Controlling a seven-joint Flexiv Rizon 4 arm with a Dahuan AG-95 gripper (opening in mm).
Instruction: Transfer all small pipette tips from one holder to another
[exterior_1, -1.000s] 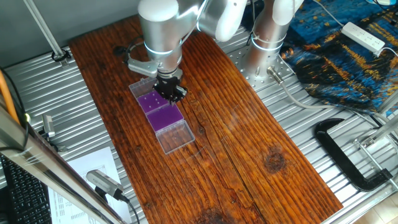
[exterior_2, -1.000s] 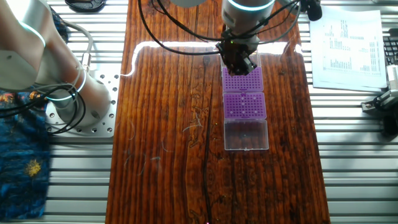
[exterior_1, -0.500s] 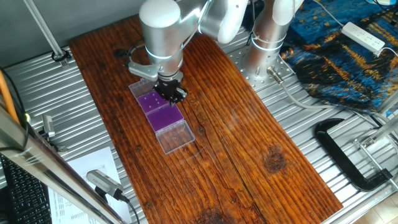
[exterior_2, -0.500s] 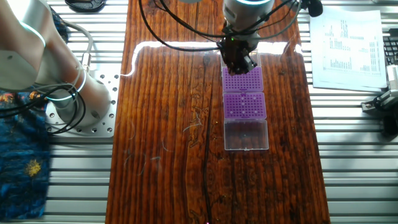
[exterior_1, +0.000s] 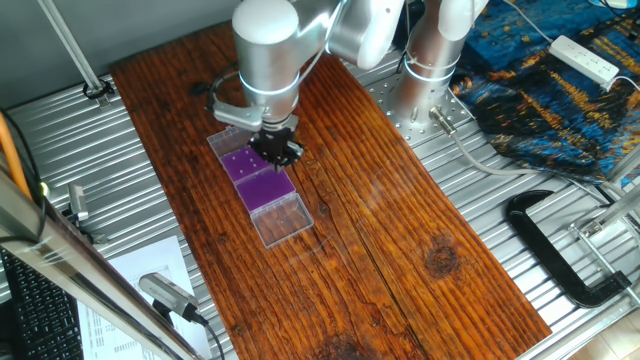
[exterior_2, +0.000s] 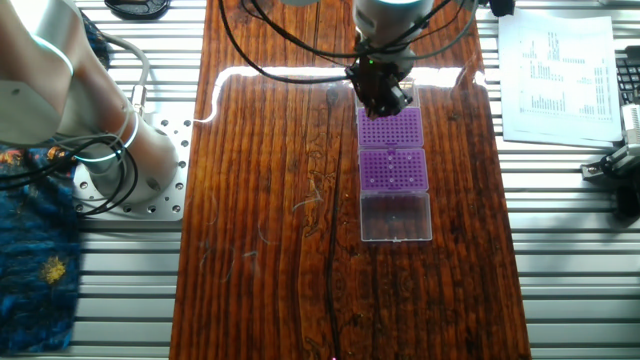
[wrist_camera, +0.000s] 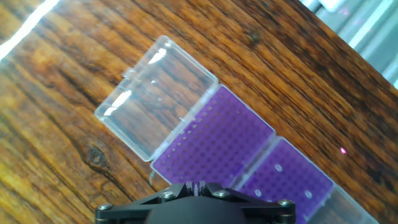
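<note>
The gripper (exterior_2: 381, 92) hangs over the far end of the rack row, above the edge of the purple rack (exterior_2: 390, 127) nearest the arm's base. Its fingers point down and are together, but whether they are pinching a tip I cannot tell: both fixed views show only a dark cluster, and the hand view shows the fingertips together at its bottom edge, but no tip clearly.

The tips (wrist_camera: 277, 168) show in the hand view as a few white dots in the right-hand purple rack; a couple of pale specks on that same rack show in the other fixed view. The second rack (exterior_2: 392, 168), touching the first, looks empty of dots, and beyond it a clear lid (exterior_2: 395, 216) lies open on the wooden board (exterior_2: 270, 200).

The step seems to be lining up over a tip to pick it, or over a hole to seat one. To do it well:

- Centre the fingers squarely over one dot before descending; neighbouring holes sit close together.
- Come straight down, without tilt, so a tip does not jam in its hole.
- Grip lightly; such thin plastic probably flexes or pops out sideways.
- Lift fully clear of the rack before crossing over.
</note>
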